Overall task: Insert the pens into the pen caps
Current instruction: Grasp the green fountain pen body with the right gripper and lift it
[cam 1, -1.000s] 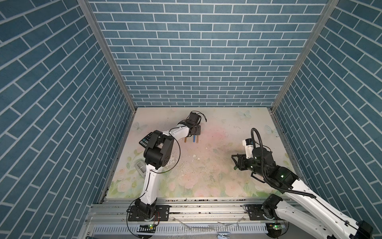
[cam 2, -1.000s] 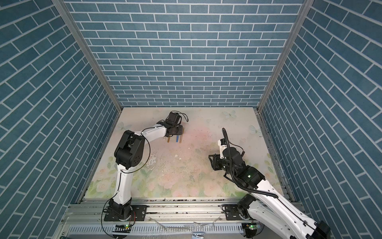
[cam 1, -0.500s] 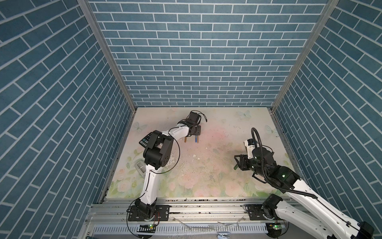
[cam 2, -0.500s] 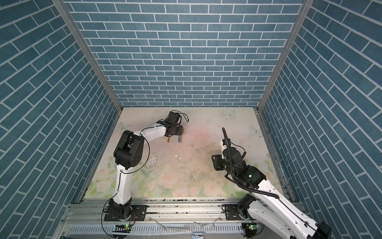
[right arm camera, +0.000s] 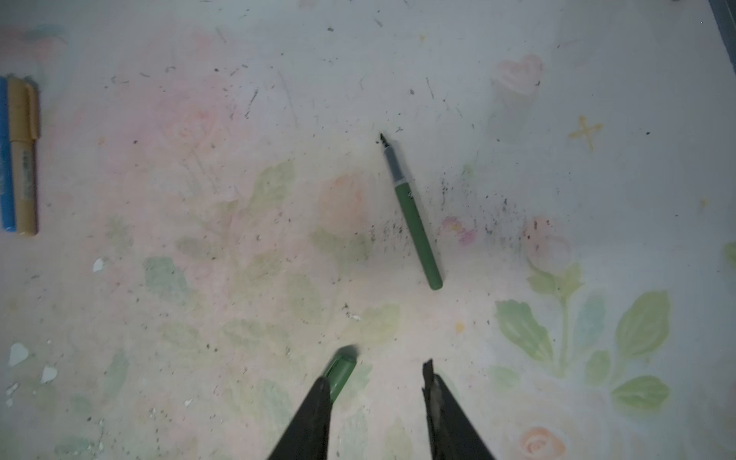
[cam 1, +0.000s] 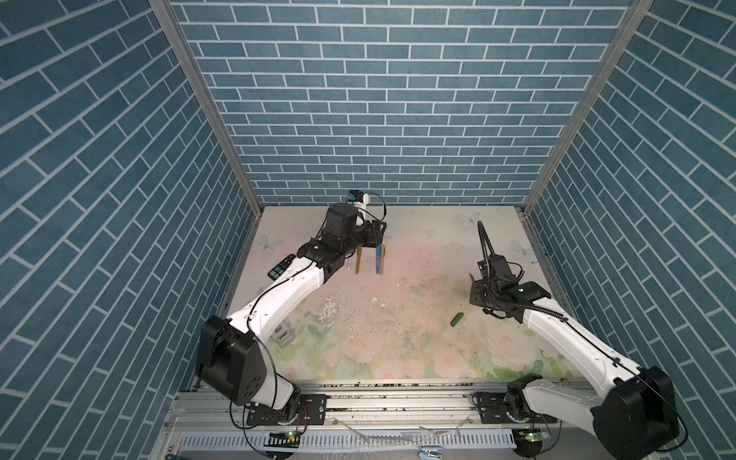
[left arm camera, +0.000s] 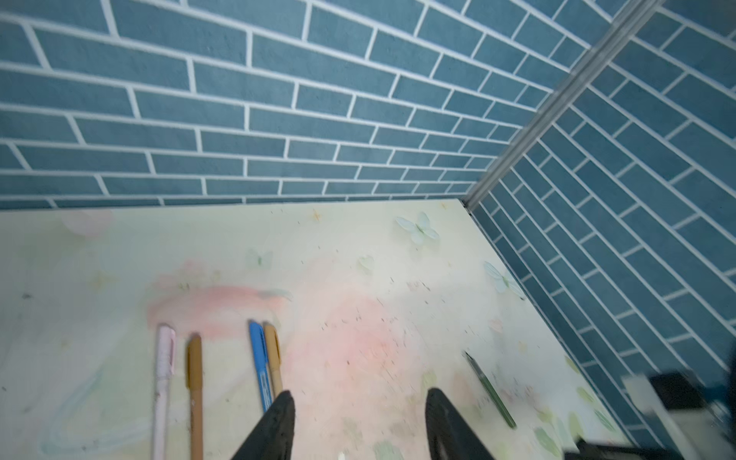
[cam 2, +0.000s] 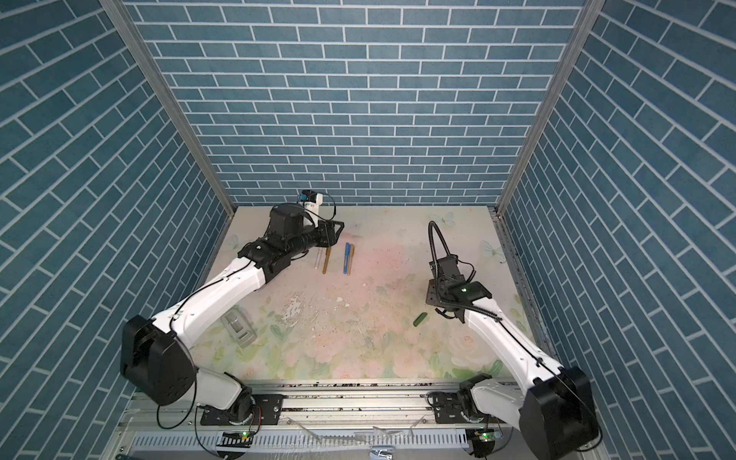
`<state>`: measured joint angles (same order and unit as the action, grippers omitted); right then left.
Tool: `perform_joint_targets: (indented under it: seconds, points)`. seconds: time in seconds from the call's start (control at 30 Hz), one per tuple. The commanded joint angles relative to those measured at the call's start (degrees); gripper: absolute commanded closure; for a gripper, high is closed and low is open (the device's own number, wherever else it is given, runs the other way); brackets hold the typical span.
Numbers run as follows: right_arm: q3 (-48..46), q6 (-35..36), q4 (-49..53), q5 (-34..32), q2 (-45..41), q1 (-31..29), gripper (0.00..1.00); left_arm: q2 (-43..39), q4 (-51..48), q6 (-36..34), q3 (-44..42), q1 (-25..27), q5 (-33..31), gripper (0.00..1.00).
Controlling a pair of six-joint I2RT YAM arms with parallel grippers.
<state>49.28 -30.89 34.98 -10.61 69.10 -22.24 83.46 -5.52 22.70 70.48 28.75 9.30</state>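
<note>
- The tabletop (cam 1: 418,350) is a scuffed, speckled floral mat. In both top views the left arm (cam 1: 278,302) covers much of its left edge.
- The right arm (cam 1: 557,330) bends in from the right side.
- The left claw (left arm camera: 359,394) is open, with nothing in the gap. It hangs over the near ends of the pen row at the far left. Only its finger ends show in the left wrist view.
- The right claw (right arm camera: 374,372) also stands parted and empty. In both top views its fingers are hidden under its own wrist.
- The black calculator (cam 1: 282,267) is only partly visible beside the left arm in a top view.
- A pale grey object (cam 2: 239,326) lies near the left arm. I cannot tell what it is.
- Four capped pens lie side by side: the pink pen (left arm camera: 164,382) and the gold-brown pen (left arm camera: 194,390), then after a gap the blue pen (left arm camera: 259,366) touching the second gold-brown pen (left arm camera: 273,362). Their near ends are cut off by the frame or hidden behind a finger.
- The green pen (right arm camera: 414,215) is uncapped and lies flat, with its dark tip pointing away from the right claw. It is hard to make out in the top views.
- The green cap (right arm camera: 340,372) lies just beside one finger of the right claw, outside the gap, with its near end hidden behind that finger. Whether they touch I cannot tell. In a top view it (cam 1: 457,319) lies on the mat near the right arm.
</note>
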Motion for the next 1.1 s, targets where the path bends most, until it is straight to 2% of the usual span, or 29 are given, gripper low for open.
perform_joint_targets:
  seconds: [0.0, 0.07, 0.13, 0.27, 0.4, 0.7, 0.83, 1.07]
  points:
    - [7.6, 7.5, 2.5, 1.2, 9.7, 3.6, 0.58, -1.1, 6.1, 4.8, -6.5, 0.3, 6.2, 0.42]
    - [14.2, 10.9, 5.9, 0.6, 18.3, 4.9, 0.57, -1.5, 8.5, 6.9, -6.9, 0.5, 11.2, 0.40]
    - [17.0, 13.5, 6.2, 0.6, 23.8, 5.8, 0.57, -1.8, 10.4, 8.4, -7.3, 1.1, 15.2, 0.38]
    - [20.0, 16.6, 7.5, 1.7, 30.3, 6.3, 0.57, -2.9, 11.0, 7.8, -7.6, 3.7, 16.1, 0.38]
    - [21.1, 17.5, 6.7, 2.0, 33.4, 7.2, 0.57, -3.1, 10.3, 7.3, -6.8, 4.4, 17.1, 0.37]
    - [23.7, 18.7, 6.7, 2.8, 38.7, 9.5, 0.65, -3.2, 10.7, 7.6, -7.2, 4.4, 16.9, 0.37]
    - [23.6, 18.6, 5.7, 6.4, 40.1, 10.7, 0.69, -3.0, 10.4, 7.4, -7.1, 4.4, 16.9, 0.37]
    - [23.1, 16.2, 4.8, 7.0, 41.3, 11.0, 0.80, -2.9, 10.4, 7.2, -7.1, 4.4, 16.9, 0.37]
